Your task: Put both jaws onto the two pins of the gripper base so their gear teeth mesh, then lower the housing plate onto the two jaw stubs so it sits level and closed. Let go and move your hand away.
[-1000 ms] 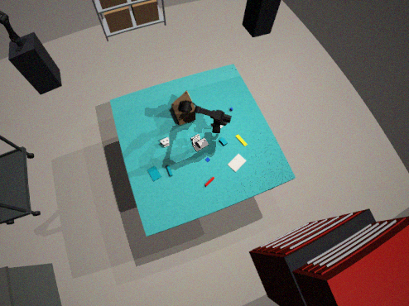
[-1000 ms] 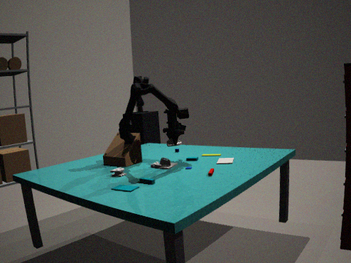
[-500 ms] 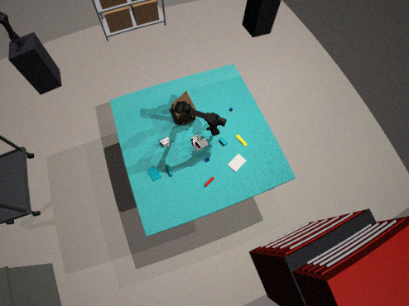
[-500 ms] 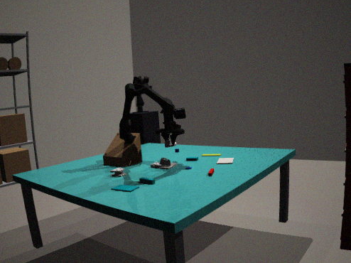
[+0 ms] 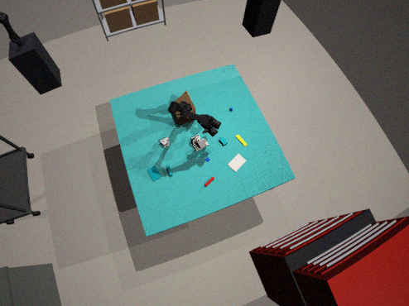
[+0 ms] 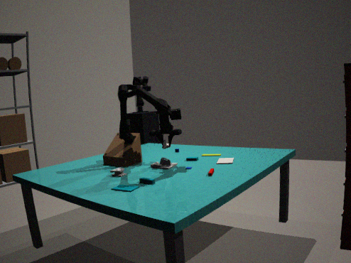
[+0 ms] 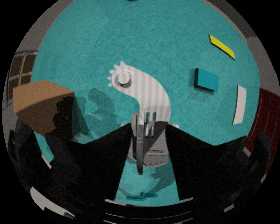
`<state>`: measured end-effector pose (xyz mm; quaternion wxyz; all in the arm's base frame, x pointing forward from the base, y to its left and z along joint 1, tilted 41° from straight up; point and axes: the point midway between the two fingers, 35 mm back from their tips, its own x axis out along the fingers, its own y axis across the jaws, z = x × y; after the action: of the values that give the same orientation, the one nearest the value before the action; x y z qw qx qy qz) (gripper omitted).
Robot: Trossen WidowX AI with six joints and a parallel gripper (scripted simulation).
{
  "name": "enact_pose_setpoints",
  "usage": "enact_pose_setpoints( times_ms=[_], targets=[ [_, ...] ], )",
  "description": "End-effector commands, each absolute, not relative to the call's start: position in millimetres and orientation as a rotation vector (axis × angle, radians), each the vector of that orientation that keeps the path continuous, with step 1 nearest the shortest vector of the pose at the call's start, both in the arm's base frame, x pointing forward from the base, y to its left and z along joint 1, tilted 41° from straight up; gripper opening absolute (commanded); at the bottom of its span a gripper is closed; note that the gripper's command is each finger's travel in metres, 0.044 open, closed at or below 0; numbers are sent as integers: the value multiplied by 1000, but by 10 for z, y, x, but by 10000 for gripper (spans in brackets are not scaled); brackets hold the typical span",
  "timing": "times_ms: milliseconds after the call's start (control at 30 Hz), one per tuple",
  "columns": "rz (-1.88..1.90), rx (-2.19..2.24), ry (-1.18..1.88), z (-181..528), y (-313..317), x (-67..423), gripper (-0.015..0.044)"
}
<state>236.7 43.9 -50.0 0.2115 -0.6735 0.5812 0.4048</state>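
Observation:
My gripper (image 5: 204,131) (image 6: 165,146) (image 7: 149,127) is shut on a white curved jaw (image 7: 154,94) (image 6: 166,144), gripped near one end. Its toothed end with a round stub points away from the fingers in the wrist view. The jaw hangs above the table. The gripper base (image 5: 199,143) (image 6: 158,165) is a pale part with a dark raised block, standing on the table below the hand. In the wrist view it is mostly hidden behind the fingers. Another pale part (image 5: 165,141) (image 6: 118,172) lies left of the base; I cannot tell whether it is the second jaw or the housing plate.
A teal block (image 5: 223,141) (image 6: 192,158) (image 7: 206,80), yellow bar (image 5: 241,140) (image 6: 211,155) (image 7: 222,47) and white tile (image 5: 237,163) (image 6: 225,160) lie right of the base. A red bar (image 5: 209,181) (image 6: 211,172) and teal plate (image 5: 154,174) (image 6: 126,188) lie nearer the front.

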Motion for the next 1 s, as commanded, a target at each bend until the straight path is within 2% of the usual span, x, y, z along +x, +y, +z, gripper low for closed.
enact_pose_setpoints(
  times_ms=[0,967],
  targets=[
    [1216,-1940,1579,-424,360,2363,134],
    [2068,-2367,1200,-32,-273,2098,134]
  ],
)
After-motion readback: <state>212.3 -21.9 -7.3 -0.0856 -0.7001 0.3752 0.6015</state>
